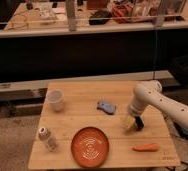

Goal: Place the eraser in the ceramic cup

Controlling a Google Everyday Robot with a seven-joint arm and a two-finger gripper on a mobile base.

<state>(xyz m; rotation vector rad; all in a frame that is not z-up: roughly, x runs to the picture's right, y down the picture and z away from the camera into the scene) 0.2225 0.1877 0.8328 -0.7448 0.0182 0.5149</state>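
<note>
1. Jaws: whether they are spread or pinching cannot be told; the gripper [131,123] is down at the eraser [138,124], at the wooden table [82,120] surface.
2. Eraser lies on the table's right side, not yet lifted, well apart from the ceramic cup [55,100] at far left.
3. Left to do, I judge: secure, lift, carry across, drop in.
4. White arm [147,97] reaches in from the right, elbow raised, wrist angled down.

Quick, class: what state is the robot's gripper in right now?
Gripper: down at the eraser on the table's right side; open or closed cannot be told.
</note>
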